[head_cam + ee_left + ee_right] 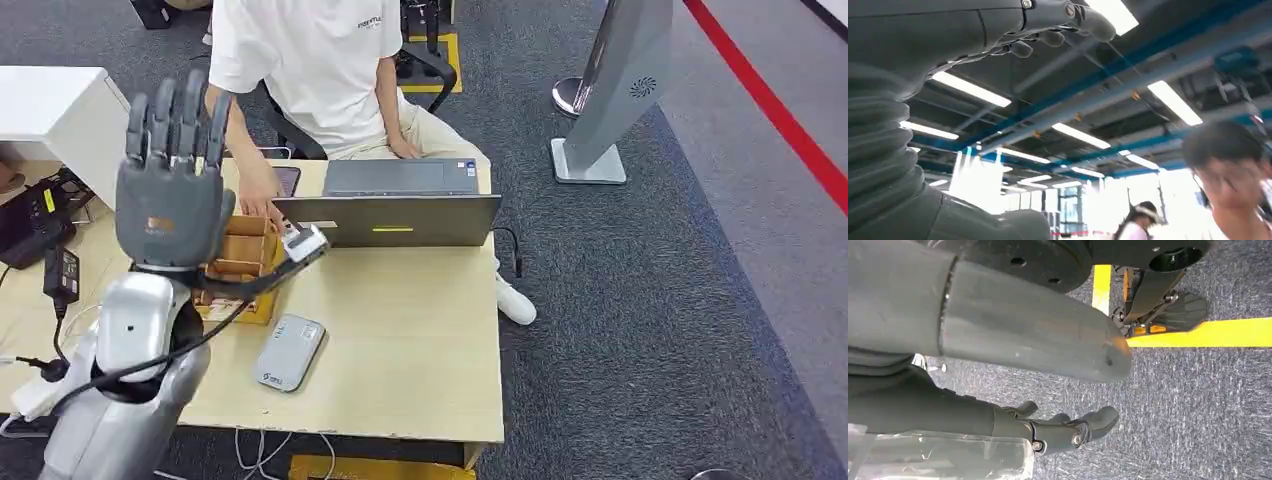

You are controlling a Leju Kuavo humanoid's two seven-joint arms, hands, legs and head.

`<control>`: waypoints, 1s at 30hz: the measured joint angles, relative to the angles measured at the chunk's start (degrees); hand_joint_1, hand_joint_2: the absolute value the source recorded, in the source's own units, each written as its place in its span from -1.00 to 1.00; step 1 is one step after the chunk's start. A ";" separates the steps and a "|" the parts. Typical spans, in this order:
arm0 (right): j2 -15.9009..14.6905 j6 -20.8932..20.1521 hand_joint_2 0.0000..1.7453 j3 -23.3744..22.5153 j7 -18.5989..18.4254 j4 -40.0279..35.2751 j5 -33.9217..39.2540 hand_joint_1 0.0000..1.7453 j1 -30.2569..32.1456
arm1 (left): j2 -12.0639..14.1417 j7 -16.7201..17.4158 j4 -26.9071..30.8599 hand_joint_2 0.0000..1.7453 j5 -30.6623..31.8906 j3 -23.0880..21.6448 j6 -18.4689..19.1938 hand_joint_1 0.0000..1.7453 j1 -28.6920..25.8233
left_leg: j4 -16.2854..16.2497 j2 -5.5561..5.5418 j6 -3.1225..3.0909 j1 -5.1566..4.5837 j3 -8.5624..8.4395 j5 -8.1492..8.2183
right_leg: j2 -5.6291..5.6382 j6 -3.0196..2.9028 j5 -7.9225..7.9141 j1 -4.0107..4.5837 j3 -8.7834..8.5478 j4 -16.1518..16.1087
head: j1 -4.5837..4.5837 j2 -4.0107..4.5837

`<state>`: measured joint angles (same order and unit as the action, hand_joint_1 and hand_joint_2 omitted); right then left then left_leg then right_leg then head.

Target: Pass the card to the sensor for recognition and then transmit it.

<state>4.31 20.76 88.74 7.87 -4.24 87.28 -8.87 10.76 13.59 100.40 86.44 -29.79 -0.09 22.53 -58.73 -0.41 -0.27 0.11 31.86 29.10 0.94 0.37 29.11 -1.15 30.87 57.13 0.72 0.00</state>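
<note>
My left hand (172,190) is raised high in front of the head camera, over the table's left part. Its fingers point straight up and apart and nothing is in it. In the left wrist view its fingers (1048,22) stand against the ceiling. A grey flat sensor (289,352) lies on the wooden table (400,340), below and right of that hand. My right hand (998,340) hangs over the carpet with its thumb and fingers apart, holding nothing. I cannot make out a card.
A person in a white shirt sits behind the table, one hand (262,203) reaching to a wooden box (240,262) beside my left hand. A small white device (305,243) on a black cable is attached to my left arm. A grey stand (610,90) is on the carpet to the right.
</note>
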 joint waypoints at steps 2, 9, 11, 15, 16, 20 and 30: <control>-0.02 -0.02 -1.00 -0.26 0.00 0.22 0.20 -1.00 0.20 | 2.50 -0.82 2.56 1.00 0.00 0.00 -0.02 -1.00 -7.55 | 0.03 0.12 0.02 -0.01 -0.04 0.05 | 0.10 0.00 0.04 0.00 0.02 -0.01 | 0.07 0.00; -0.02 0.00 -1.00 -1.90 0.07 1.09 0.24 -1.00 0.62 | 8.91 -0.13 7.31 1.00 -0.02 -0.13 -3.61 -1.00 -28.13 | 0.03 0.16 0.11 0.03 0.02 0.14 | 0.14 -0.03 0.10 0.02 0.11 -0.02 | 0.00 0.00; -0.02 -0.02 -1.00 -1.88 0.17 1.27 0.24 -1.00 0.63 | 9.26 1.25 7.49 1.00 -0.02 -0.46 -5.31 -1.00 -30.45 | 0.03 0.15 0.11 0.03 0.02 0.14 | 0.13 -0.02 0.09 0.02 0.10 -0.04 | 0.00 0.00; -0.02 0.00 -1.00 -1.48 0.15 1.53 0.24 -1.00 0.59 | 9.81 6.41 7.16 1.00 0.00 -1.38 -10.80 -1.00 -31.14 | 0.01 0.12 0.09 0.02 -0.02 0.11 | 0.07 0.01 0.05 0.01 0.04 -0.06 | 0.02 0.00; -0.02 0.00 -1.00 -1.22 0.15 1.55 0.24 -1.00 0.59 | 9.98 7.55 6.82 1.00 0.00 -1.44 -11.96 -1.00 -30.96 | 0.01 0.12 0.09 0.02 -0.04 0.11 | 0.07 0.02 0.04 0.01 0.02 -0.06 | 0.02 0.00; -0.02 0.00 -1.00 -0.61 0.11 1.77 -0.88 -1.00 0.52 | 10.51 11.97 4.08 1.00 -0.02 -1.46 -16.75 -1.00 -29.94 | 0.00 0.10 0.10 0.02 -0.08 0.10 | 0.03 0.01 0.02 0.02 -0.07 -0.03 | 0.02 0.00; 3.89 -2.60 -1.00 0.37 0.00 2.60 -11.08 -1.00 0.17 | 9.82 11.90 -5.16 1.00 -0.02 7.62 -25.90 -1.00 -35.01 | 0.03 0.04 0.11 0.07 -0.06 0.11 | 0.01 -0.04 0.09 0.06 -0.02 -0.01 | -0.04 0.00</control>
<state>8.20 18.17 89.11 7.87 -1.64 76.20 -8.70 20.58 25.49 95.24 86.42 -22.17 -25.98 -12.48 -58.70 -0.37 -0.17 0.18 31.80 29.21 0.95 0.32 29.20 -1.09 30.85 57.12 0.68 0.00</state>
